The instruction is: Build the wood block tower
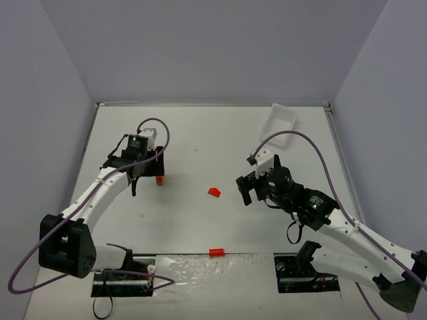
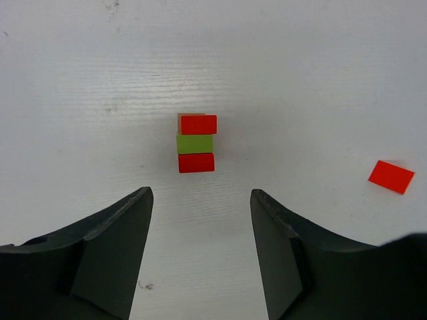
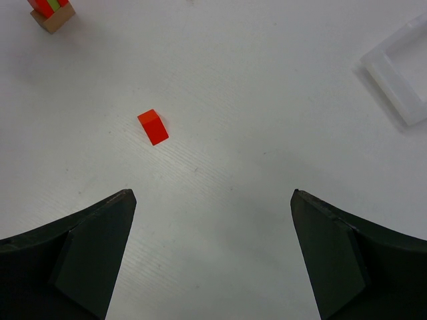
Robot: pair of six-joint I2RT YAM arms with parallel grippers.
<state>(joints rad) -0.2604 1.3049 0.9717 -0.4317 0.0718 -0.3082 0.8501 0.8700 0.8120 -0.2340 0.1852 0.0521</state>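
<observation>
A: Tower stands where?
B: On the table's left half, just beyond the left gripper. Its jaws are apart, holding nothing.
A: Its blocks?
B: Red, green, red, with a tan edge showing.
A: Right gripper?
B: Spread wide and empty, with a loose red block ahead of it.

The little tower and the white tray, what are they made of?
The tower looks like wood. Its red and lime blocks seem painted in a dull, flat coat, and the tan block shows a bare, probably unpainted surface. The white tray looks like smooth plastic with thin, slightly see-through walls, though that is a guess.
</observation>
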